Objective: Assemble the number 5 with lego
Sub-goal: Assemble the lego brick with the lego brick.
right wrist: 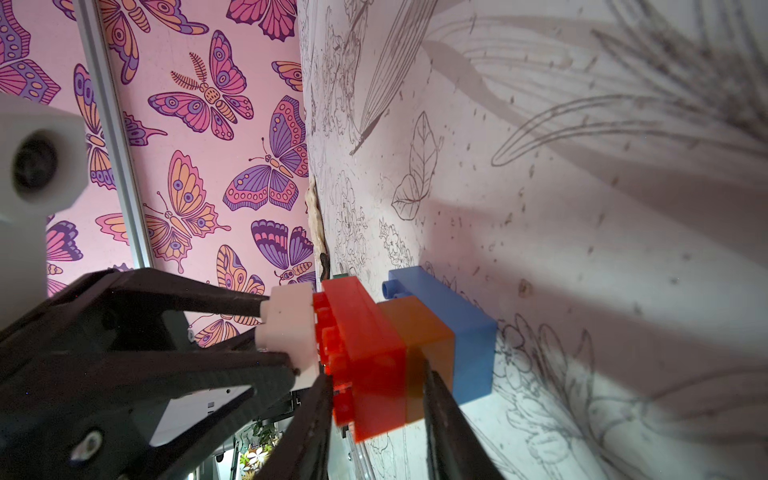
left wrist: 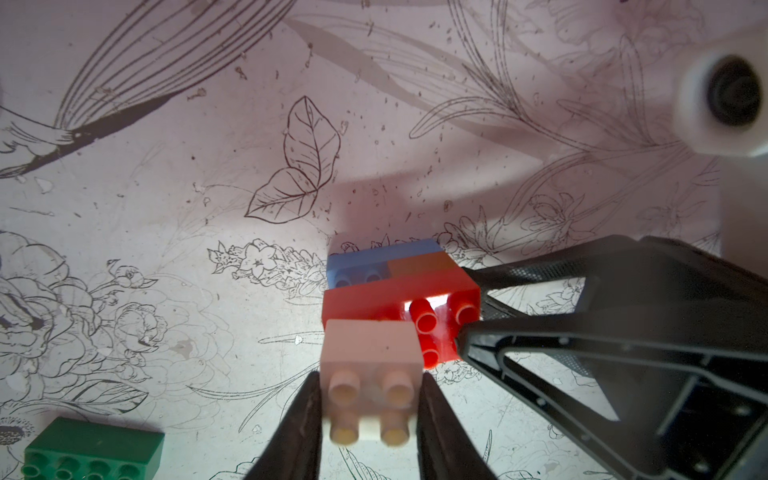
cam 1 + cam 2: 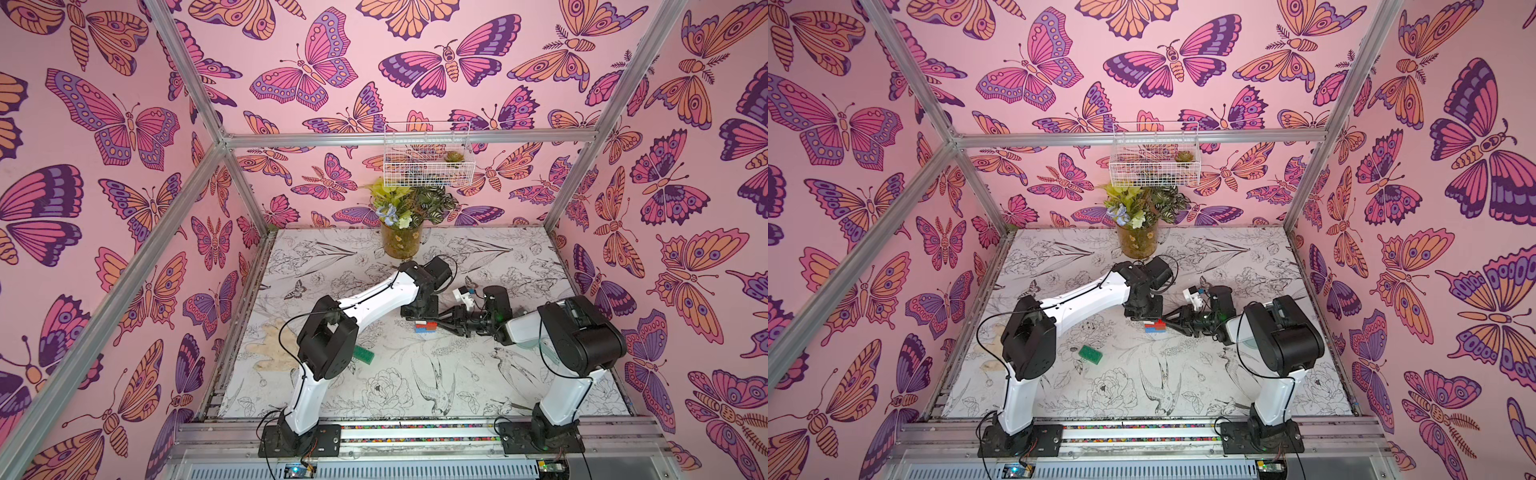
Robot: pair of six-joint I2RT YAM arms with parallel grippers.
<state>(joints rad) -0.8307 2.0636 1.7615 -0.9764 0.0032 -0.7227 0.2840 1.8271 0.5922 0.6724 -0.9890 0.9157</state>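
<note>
A stack of lego stands on the table in both top views (image 3: 424,327) (image 3: 1154,327). Its blue brick (image 1: 457,320) is at the bottom, then the orange one (image 1: 419,328), then the red one (image 1: 361,332). My left gripper (image 2: 370,380) is shut on the white brick (image 2: 370,357) and holds it against the studs at one end of the red brick (image 2: 374,301). My right gripper (image 1: 378,378) reaches in from the side, open around the red and orange bricks. The green brick (image 3: 364,355) (image 2: 95,449) lies apart on the table, close to the left arm's elbow.
A vase of flowers (image 3: 401,245) stands at the back of the table, just behind the left wrist. A white wire basket (image 3: 428,156) hangs on the rear wall above it. Aluminium frame posts and pink walls enclose the table. A beige glove lies on its left side.
</note>
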